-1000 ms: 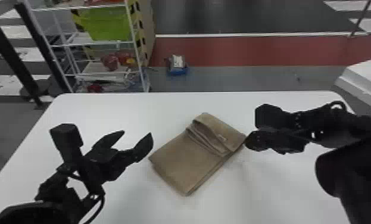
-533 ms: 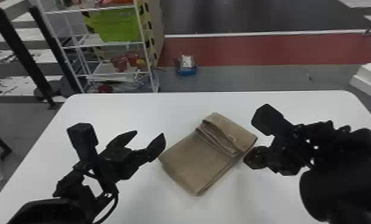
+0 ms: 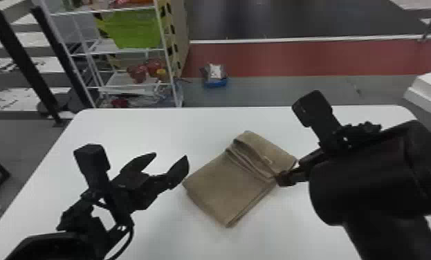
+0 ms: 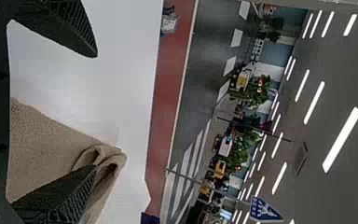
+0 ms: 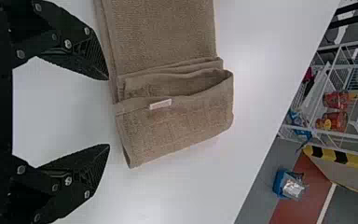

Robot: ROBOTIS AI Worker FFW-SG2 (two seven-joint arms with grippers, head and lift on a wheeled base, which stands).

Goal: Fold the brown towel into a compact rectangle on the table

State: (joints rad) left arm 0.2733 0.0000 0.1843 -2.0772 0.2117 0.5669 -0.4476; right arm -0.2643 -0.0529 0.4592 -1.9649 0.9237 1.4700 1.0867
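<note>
Right claw (image 5: 108, 112): stood open at the side edge of the brown towel (image 3: 225, 185), 2 fingers spread near the flap end; gripped nothing; contact with the cloth not certain. Left claw (image 3: 170, 156): also stood open, empty, just beside the plain end, on the side toward the left edge of the table (image 3: 131, 131). Towel: lay obliquely near the middle of the table, in a nearly rectangular packet, with the plain end toward the near left corner and the folded flap (image 5: 177, 121) toward the far right corner. Pale tag (image 5: 160, 104): showed along the flap's inner edge, beside loose, slightly gaping layers.

Step in hand, as judged: catching the flap end for tidying or a further fold, late in the task. Best done with 1 finger slid beneath the bottom layer and the other above the flap, skimming the table without pushing, then closed gently on all layers. Called for a low lift and a slow carry toward the plain end, with edges matched and creases pressed afterward. Risked, with too shallow a bite, reopening the flap; with too hard a shove, skewing the whole packet.
</note>
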